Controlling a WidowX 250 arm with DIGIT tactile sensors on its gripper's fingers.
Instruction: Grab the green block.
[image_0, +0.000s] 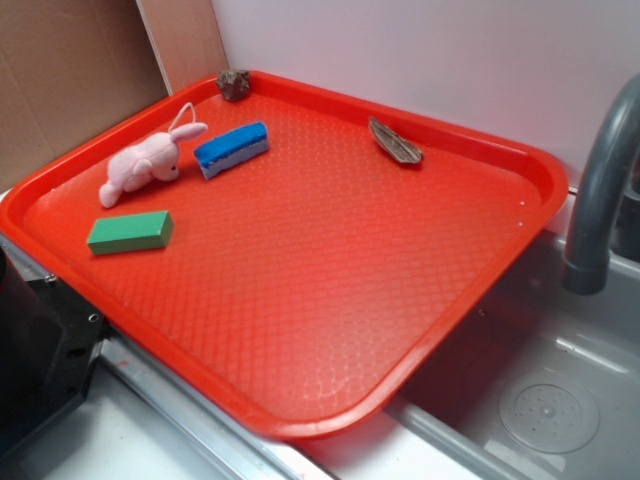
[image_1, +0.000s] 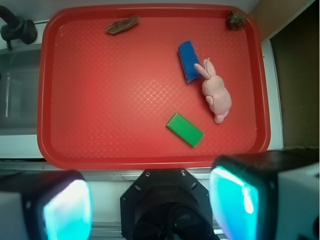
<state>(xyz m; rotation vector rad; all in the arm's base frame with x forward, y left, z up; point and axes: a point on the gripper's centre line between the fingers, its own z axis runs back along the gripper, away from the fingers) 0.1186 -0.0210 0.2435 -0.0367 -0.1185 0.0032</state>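
The green block (image_0: 130, 232) lies flat near the left edge of the red tray (image_0: 330, 260), close to the rim. In the wrist view the green block (image_1: 185, 129) sits diagonally in the lower right part of the tray (image_1: 110, 100), far below the camera. My gripper (image_1: 150, 210) is high above the tray's near edge and open. Its two cyan pads (image_1: 67, 210) stand wide apart with nothing between them. The gripper does not show in the exterior view.
A pink plush bunny (image_0: 145, 165) (image_1: 216, 95) and a blue block (image_0: 232, 149) (image_1: 188, 61) lie just beyond the green block. A brown bark piece (image_0: 396, 142) and a small brown lump (image_0: 234, 84) sit at the tray's far rim. A faucet (image_0: 600, 190) and sink (image_0: 540, 400) are at the right.
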